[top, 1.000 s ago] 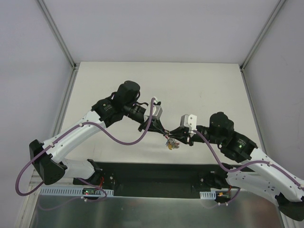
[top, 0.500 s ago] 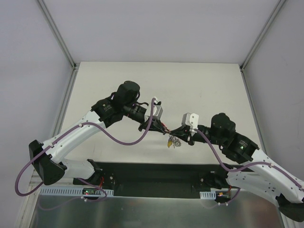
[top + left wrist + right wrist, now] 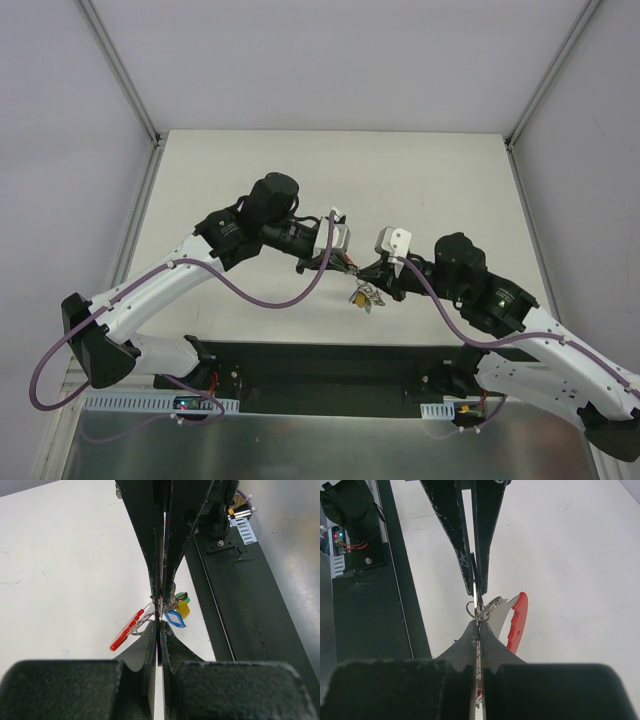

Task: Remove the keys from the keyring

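the two arms meet tip to tip over the near middle of the white table (image 3: 420, 170), just on the far side of the black base rail (image 3: 235, 605). the left gripper (image 3: 158, 626) reaches in from the left and the right gripper (image 3: 479, 626) from the right, their tips almost touching head-on. the keys (image 3: 362, 297) hang in a small bunch right under that meeting point, held up in the air and not lying on the table. the left gripper's jaws are pressed nearly together, with only a hairline gap, pinching the top of the bunch; whether they bite on a key blade or on the wire itself is too small to tell. the right gripper's jaws are likewise squeezed tight, and they clamp on the keyring (image 3: 479, 611), whose thin silvery loops show just beyond its tips. in the left wrist view the red key (image 3: 127, 630) sticks out to the left of the fingers, tilted downward, while the blue key (image 3: 175, 618), the yellow key (image 3: 183, 609) and the green key (image 3: 181, 596) cluster on the right side, close against one another. in the right wrist view the red key lies to the right of the closed tips, its head nearly upright.
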